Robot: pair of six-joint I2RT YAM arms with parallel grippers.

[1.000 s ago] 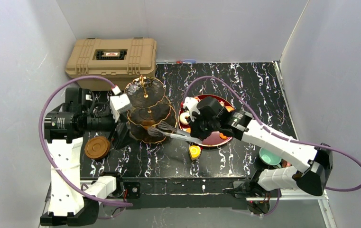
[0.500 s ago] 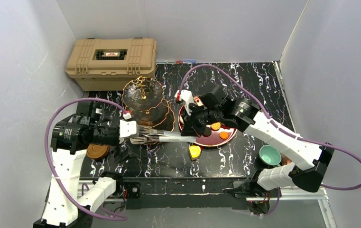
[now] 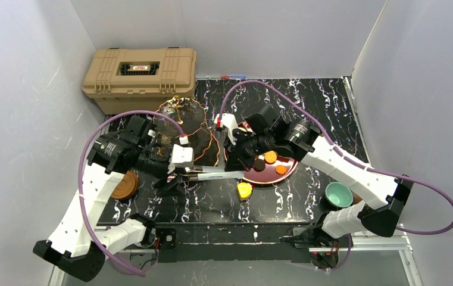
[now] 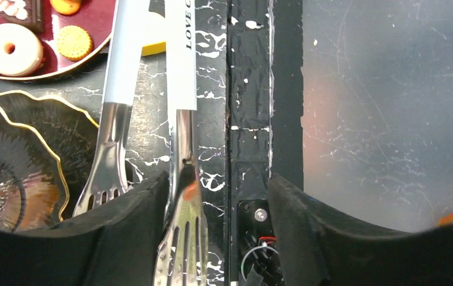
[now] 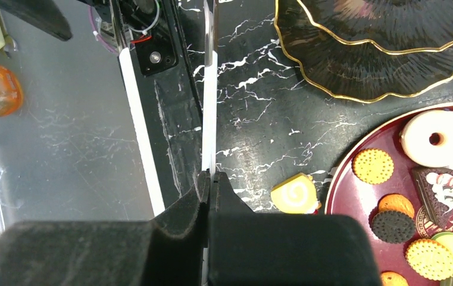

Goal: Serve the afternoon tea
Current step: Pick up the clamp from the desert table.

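- The afternoon tea's brown saucer (image 3: 124, 187) lies far left on the black marbled table (image 3: 313, 107), partly under my left arm.
- A tan plastic case (image 3: 139, 71) sits behind it, at the table's rear left.
- My left gripper (image 4: 219, 179) is released. Its fingers stand apart around one forked metal tip of the tongs (image 3: 212, 175). That tip lies close against the finger nearer the stand, with a clear gap to the other finger. The second tip lies outside the fingers, on the stand's side.
- The dark three-tier stand (image 3: 193, 121), with gold scalloped rims, stands just behind that gripper, between the case and the red plate (image 3: 271, 177).
- The tongs stretch across the near middle of the table, forked tips to the left by the stand's bottom tier and white handles to the right.
- My right gripper (image 5: 210, 176) is clenched on the white handle end of the tongs, over the plate's left rim.
- A yellow roll cake (image 5: 296, 193) lies on the table just beside the plate's near rim, not on the plate.
- The red plate carries the toy sweets: a white donut (image 5: 435, 138), a round biscuit (image 5: 372, 165), a chocolate cake slice (image 5: 444, 187), a dark sandwich cookie (image 5: 393, 226) and others.
- A teal cup (image 3: 338, 195) sits near right, beside my right arm's base.
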